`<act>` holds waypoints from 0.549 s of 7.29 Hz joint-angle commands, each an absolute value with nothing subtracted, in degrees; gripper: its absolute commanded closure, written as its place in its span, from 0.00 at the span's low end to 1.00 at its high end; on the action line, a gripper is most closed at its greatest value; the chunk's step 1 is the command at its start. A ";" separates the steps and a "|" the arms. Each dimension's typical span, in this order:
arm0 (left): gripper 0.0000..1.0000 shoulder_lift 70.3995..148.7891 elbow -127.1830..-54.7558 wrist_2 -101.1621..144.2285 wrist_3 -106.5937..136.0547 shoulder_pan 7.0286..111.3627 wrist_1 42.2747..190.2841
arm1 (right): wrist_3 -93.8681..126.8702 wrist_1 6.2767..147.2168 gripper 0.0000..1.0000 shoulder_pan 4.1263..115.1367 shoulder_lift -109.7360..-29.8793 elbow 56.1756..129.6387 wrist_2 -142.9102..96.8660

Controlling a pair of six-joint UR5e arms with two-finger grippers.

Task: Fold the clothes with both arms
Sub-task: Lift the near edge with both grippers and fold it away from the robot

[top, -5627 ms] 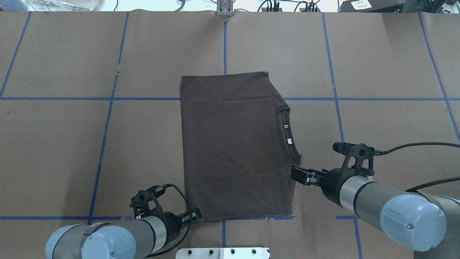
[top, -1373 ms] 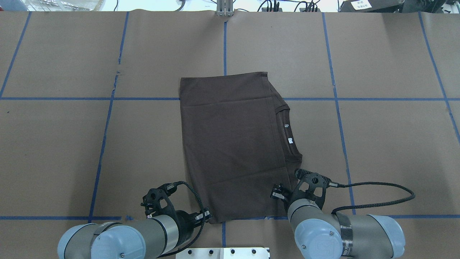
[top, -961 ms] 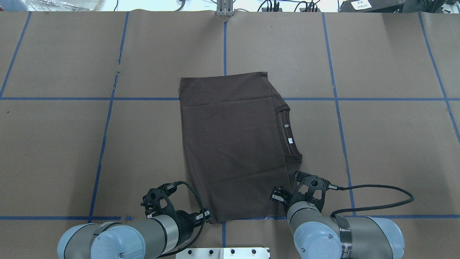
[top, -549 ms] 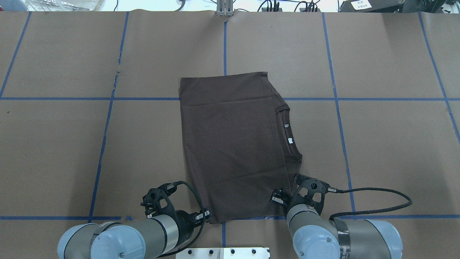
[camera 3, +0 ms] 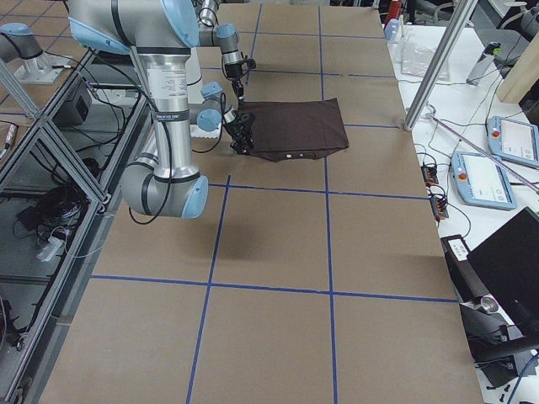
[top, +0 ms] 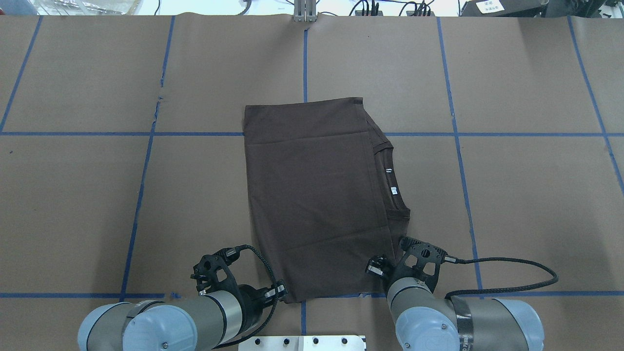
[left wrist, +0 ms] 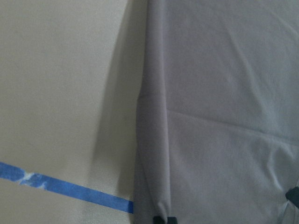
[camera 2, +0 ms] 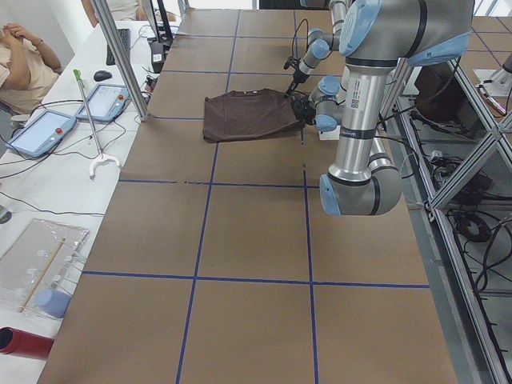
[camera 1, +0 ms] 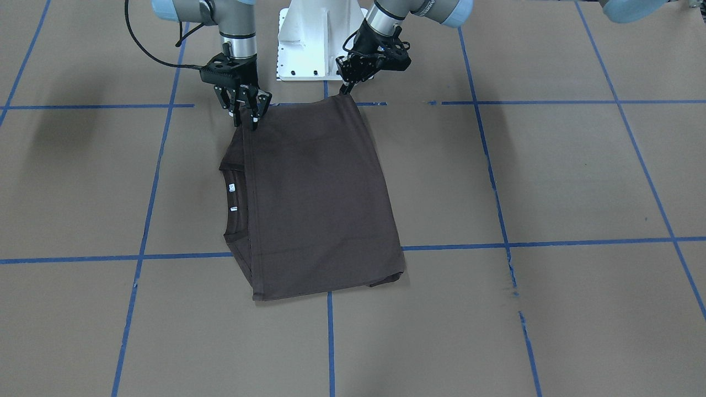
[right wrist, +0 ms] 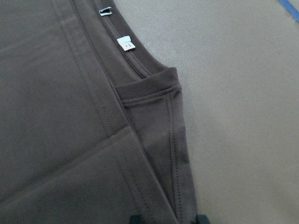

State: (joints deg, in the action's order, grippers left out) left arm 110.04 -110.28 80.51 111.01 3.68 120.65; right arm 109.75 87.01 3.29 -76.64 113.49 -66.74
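The dark brown T-shirt (top: 317, 195) lies folded into a rectangle mid-table, collar and white labels (top: 392, 190) on its right side. It also shows in the front view (camera 1: 314, 193). My left gripper (top: 281, 291) (camera 1: 346, 88) is at the shirt's near left corner and looks pinched shut on it. My right gripper (top: 374, 266) (camera 1: 246, 117) is at the near right corner, its fingers apart. In the right wrist view (right wrist: 168, 218) its fingertips straddle the folded sleeve edge (right wrist: 175, 154). The left wrist view shows the shirt's edge (left wrist: 154, 140) close up.
The white pedestal (camera 1: 317, 38) stands at the table's near edge between the arms. Blue tape lines (top: 304, 58) cross the brown paper table. A person (camera 2: 24, 56) and tablets (camera 3: 505, 139) are beyond the far edge.
My right gripper came from beside the collar to the shirt's near right corner and has crept slightly lower since. My left gripper shifted right with the near left corner, then stayed still.
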 commanded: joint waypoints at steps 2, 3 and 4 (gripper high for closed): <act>1.00 110.04 -110.56 80.42 111.01 3.69 120.59 | 109.60 87.01 1.00 3.34 -76.64 114.52 -66.71; 1.00 110.04 -110.74 80.51 111.01 3.69 120.59 | 109.51 87.01 1.00 3.43 -76.64 114.70 -66.80; 1.00 110.04 -110.74 80.51 111.01 3.60 120.59 | 109.51 87.01 1.00 3.43 -76.73 114.70 -66.80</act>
State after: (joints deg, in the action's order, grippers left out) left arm 110.04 -110.66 80.49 111.01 3.68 120.60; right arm 109.56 87.01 3.39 -76.66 114.56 -66.77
